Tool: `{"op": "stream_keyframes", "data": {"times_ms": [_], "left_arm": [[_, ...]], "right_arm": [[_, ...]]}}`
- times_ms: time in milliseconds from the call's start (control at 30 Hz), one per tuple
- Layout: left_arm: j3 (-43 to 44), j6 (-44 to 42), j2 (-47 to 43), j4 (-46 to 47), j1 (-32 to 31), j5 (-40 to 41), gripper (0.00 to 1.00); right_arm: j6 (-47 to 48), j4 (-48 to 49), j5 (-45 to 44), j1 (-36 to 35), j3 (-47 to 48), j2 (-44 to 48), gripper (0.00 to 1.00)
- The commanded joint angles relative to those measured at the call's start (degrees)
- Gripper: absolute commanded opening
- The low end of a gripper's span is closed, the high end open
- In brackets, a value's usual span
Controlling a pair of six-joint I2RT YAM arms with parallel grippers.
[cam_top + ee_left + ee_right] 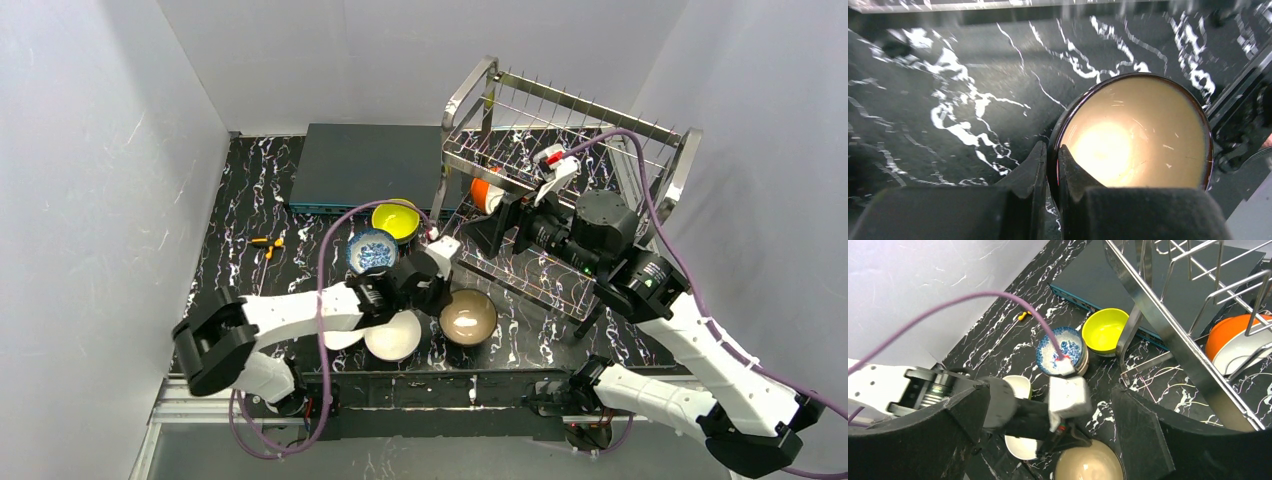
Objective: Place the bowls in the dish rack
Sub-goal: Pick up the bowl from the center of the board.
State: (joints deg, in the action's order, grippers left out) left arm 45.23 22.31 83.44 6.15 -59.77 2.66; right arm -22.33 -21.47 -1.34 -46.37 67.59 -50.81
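My left gripper [1052, 150] is shut on the left rim of a tan-brown bowl [1138, 135], one finger inside and one outside. In the top view this gripper [440, 292] and bowl [468, 317] are near the table's front edge. A white bowl [392, 336] lies just left of it. A blue-patterned bowl [372, 250] and a yellow-green bowl [396, 220] stand behind. The steel dish rack [590, 125] stands at the back right, with an orange bowl [483, 190] on edge in its lower tier. My right gripper [497, 226] is open and empty, in front of the rack [1158, 315].
A flat dark grey-blue box [365, 165] lies at the back, left of the rack. A small yellow-handled tool [266, 245] lies at the left. A second white bowl [1018, 385] shows behind the left arm. White walls close in the left, back and right sides.
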Motion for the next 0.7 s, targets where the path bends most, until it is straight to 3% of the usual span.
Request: {"op": "stream_keyframes", "data": {"times_ms": [0, 367, 667], "left_arm": [[1.4, -0.8, -13.4, 3.2, -0.1, 9.1, 0.00], [6.5, -14.2, -29.1, -7.1, -0.1, 26.4, 0.00], [8.2, -15.0, -32.5, -3.8, -0.1, 26.7, 0.00]], "right_arm": [[-0.7, 0.0, 0.2, 0.0, 1.5, -0.9, 0.99], [-2.5, -1.3, 0.9, 0.0, 0.5, -4.7, 0.99], [-2.0, -2.9, 6.5, 0.0, -1.2, -11.0, 0.89]]}}
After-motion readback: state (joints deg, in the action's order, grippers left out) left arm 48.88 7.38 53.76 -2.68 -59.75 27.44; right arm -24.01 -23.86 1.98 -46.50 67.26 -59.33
